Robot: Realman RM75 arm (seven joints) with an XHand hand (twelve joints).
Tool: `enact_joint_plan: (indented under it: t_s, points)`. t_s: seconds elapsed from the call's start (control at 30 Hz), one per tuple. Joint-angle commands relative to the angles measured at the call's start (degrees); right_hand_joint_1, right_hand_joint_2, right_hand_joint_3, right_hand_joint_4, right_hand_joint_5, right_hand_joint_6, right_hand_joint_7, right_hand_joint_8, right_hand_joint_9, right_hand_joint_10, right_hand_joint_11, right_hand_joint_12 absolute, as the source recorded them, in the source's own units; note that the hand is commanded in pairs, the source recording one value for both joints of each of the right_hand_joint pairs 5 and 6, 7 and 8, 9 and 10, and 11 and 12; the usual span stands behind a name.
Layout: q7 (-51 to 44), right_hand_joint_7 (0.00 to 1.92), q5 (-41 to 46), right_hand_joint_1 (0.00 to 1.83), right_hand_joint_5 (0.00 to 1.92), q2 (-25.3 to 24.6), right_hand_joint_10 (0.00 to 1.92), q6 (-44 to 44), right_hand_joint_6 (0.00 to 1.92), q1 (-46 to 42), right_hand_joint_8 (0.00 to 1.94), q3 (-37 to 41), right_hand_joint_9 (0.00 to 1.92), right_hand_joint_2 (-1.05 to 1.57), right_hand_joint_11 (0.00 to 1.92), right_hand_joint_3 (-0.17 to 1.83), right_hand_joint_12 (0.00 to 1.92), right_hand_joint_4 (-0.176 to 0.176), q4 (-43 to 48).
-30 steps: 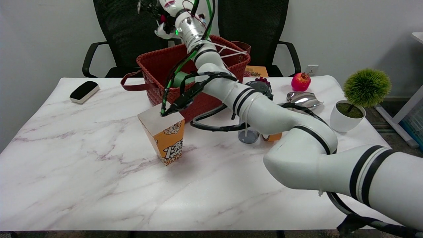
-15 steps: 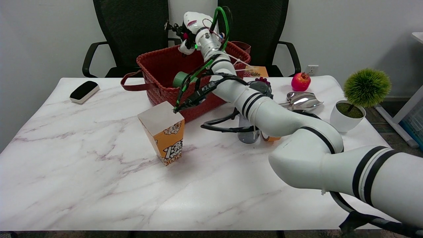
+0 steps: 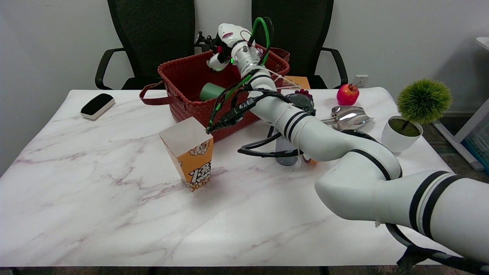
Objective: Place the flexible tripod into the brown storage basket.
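The brown woven storage basket [image 3: 179, 82] stands at the table's back middle, with a green cylinder [image 3: 210, 91] lying inside it. My right arm reaches across the table to it, and my right hand [image 3: 218, 51] hangs just over the basket's far inner side. The hand grips a small black thing with red parts, the flexible tripod [image 3: 203, 38], which pokes out to the left of the fingers. Most of the tripod is hidden by the hand. It looks to be above the basket's rim, not resting inside.
A popcorn box [image 3: 189, 156] stands in front of the basket, under my forearm's cables. A black-and-white block [image 3: 97, 104] lies far left. To the right are a pomegranate [image 3: 347, 94], a silver scoop [image 3: 349, 114], a potted plant [image 3: 412, 114] and a grey cup [image 3: 286, 156].
My right hand has come down from high above the basket's left side and moved right, to just over the basket's far side, still holding the tripod. The basket and other things have not moved.
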Motion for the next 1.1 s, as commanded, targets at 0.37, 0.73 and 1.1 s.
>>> enact_joint_plan:
  t_s: [0.37,0.73,1.1]
  points:
    - [1.8,0.53,1.6,1.02,0.16,0.5,0.3,-2.0,0.16,-0.8,0.53,-2.4,0.3,-0.2,0.25,0.74,0.25,0.0,4.9]
    - [2.6,0.0,2.3,0.77,0.0,1.4,0.0,-1.7,0.0,-2.4,0.0,-2.4,0.0,-0.2,0.0,-0.17,0.0,0.0,11.5]
    - [12.0,0.0,9.1,0.59,0.0,7.0,0.0,1.7,0.0,-10.5,0.0,-3.4,0.0,0.13,0.0,-0.17,0.0,0.0,33.0]
